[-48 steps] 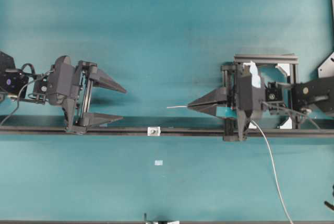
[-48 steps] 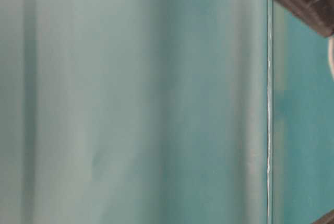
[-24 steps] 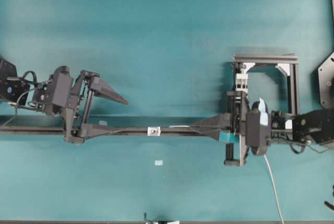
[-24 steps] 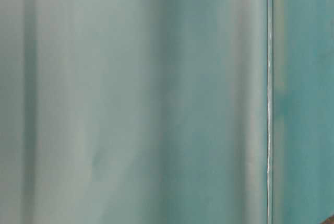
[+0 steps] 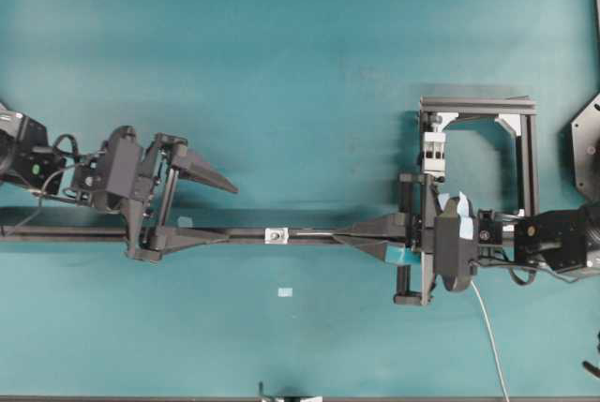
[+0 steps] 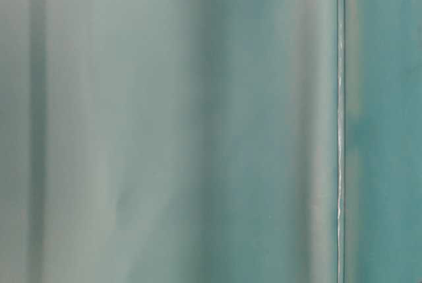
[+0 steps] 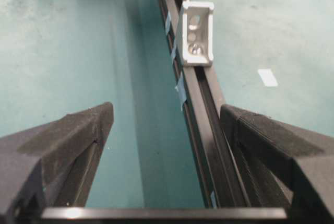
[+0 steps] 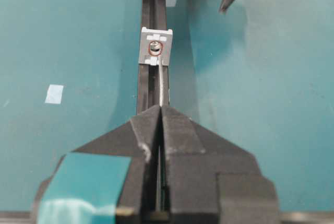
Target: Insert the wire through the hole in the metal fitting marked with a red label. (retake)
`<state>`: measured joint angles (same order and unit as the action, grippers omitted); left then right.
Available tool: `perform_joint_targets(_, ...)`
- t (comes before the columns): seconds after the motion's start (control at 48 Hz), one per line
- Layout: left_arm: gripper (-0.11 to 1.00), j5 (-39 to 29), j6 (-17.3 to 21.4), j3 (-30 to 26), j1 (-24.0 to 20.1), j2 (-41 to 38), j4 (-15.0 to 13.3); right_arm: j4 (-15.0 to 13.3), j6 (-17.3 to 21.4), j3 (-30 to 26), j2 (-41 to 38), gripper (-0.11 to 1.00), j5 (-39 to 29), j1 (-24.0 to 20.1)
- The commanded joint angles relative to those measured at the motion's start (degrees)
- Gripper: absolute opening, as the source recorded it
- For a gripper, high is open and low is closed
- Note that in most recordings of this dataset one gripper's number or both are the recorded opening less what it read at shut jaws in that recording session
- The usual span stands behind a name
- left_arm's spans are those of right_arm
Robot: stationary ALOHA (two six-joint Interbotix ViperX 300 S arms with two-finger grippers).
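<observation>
One teal tabletop (image 5: pixel 281 65), black rail (image 5: pixel 309 231), left pincer (image 5: pixel 202 205) released, right pincer (image 8: pixel 160 110) grasping wire (image 8: pixel 164 91)

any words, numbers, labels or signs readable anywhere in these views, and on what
No readable text in any view.
Metal fitting: a red ring around its hole, a mark only, no letters.
Pale-blue tag on the table: blank.
Teal tape patch on the right gripper: blank.
Small blue tape pieces on the black rail: blank.
Table-level view: only blurred teal, nothing to read.
</observation>
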<state>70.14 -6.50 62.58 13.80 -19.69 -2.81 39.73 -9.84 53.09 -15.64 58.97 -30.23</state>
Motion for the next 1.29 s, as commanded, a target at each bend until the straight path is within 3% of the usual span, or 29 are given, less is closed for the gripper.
perform_joint_targets(0.0, 0.58, 1.3, -0.1, -0.8, 0.1, -0.6, -0.3, 0.4, 0.1, -0.6, 0.4, 0.02, 1.4, -0.4)
perform_joint_targets(0.146, 0.58, 2.7, -0.1, -1.9, 0.1, -2.2, -0.4, 2.2, 0.4, -0.6, -0.9, 0.02, 3.5, -0.7)
perform_joint_targets(0.459, 0.58, 2.8, -0.2, -2.4, 0.2, -2.3, -0.4, 2.2, 2.9, -0.2, -2.1, 0.02, 7.2, -2.1)
perform_joint_targets(1.272, 0.58, 0.7, -0.9, -2.7, 0.2, 0.4, -0.4, 2.2, 3.0, -0.6, -2.2, 0.02, 6.0, -2.2)
